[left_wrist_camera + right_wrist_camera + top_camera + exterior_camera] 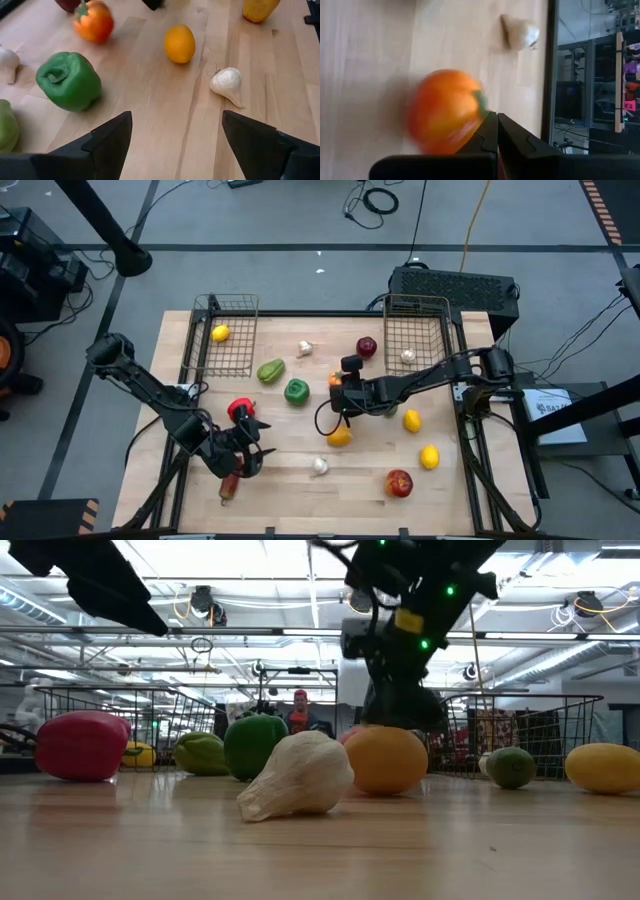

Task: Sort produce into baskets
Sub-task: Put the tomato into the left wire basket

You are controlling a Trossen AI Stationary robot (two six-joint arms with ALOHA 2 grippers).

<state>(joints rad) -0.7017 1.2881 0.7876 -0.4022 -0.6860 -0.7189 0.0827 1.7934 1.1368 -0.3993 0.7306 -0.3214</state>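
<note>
Produce lies scattered on the wooden table between two wire baskets. The left basket (pixel 238 358) holds a lemon (pixel 220 333). The right basket (pixel 436 340) holds a garlic (pixel 407 356). My right gripper (pixel 497 116) is shut over the table's middle, beside an orange tomato (pixel 445 112) that shows blurred. An orange (pixel 340 437) lies just nearer. My left gripper (pixel 175 120) hangs open at the near left, nothing between its fingers, beside a red pepper (pixel 240 410) and a dark chili (pixel 230 485). My right gripper's shut fingertips stand right at the orange tomato's green stem (pixel 481 101). Whether they touch it or have any of it between them, I cannot tell. The fingers slant down from the table's right side.
A green pepper (pixel 296 391) (pixel 270 370), a pale green chayote, a garlic (pixel 305 348) and an apple (pixel 367 346) lie farther back. Two lemons (pixel 411 420) (pixel 429 457) and an apple (pixel 399 482) lie at the near right, and a garlic at the near middle. A person stands in the room beyond.
</note>
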